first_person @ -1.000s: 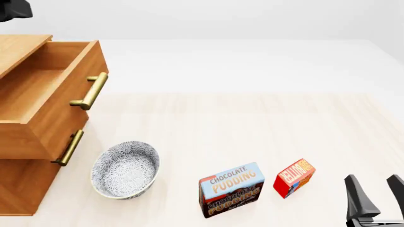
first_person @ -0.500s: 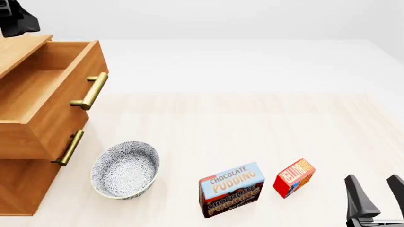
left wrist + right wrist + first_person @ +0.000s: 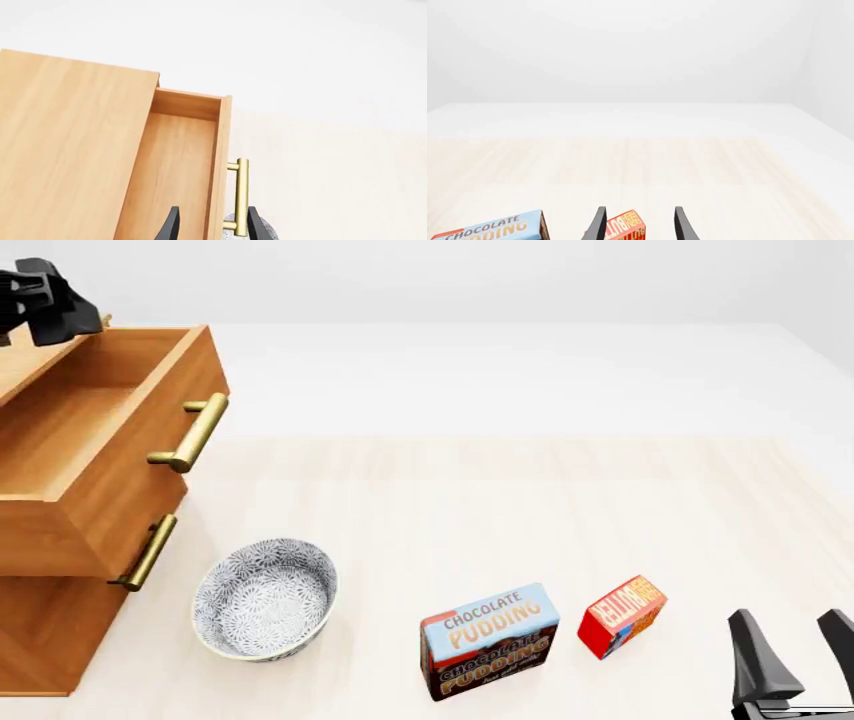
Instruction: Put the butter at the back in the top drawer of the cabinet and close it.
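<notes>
Tabletop (image 3: 534, 500): pale wood-look surface, plain white wall behind, pretty bare otherwise.
Right end effector (image 3: 798, 660): sitting low at the near right corner of the front view, two dark fingers spread apart, nothing between them in that view. In the right wrist view (image 3: 638, 225) the fingers frame the butter, but the front view shows the box well ahead and to the left, not gripped.
Butter (image 3: 622, 616): small red-and-orange box standing on the tabletop near the front edge, just right of the pudding box, tilted a bit. Also peeking in at (image 3: 625, 227).
Pudding box (image 3: 490, 640): bigger blue-and-brown "Chocolate Pudding" box, upright, near but apart from the butter.
Bowl (image 3: 264, 600): patterned blue-white, left of the pudding box, just beside the cabinet's front.
Cabinet (image 3: 47, 630): light wood, far left.
Top drawer (image 3: 127, 430): pulled out, looks empty inside, brass handle (image 3: 194, 432) on its front.
Left end effector (image 3: 209, 227): up above the back of the cabinet, fingers apart, holding nothing; its wrist view looks down over the drawer's front panel.
</notes>
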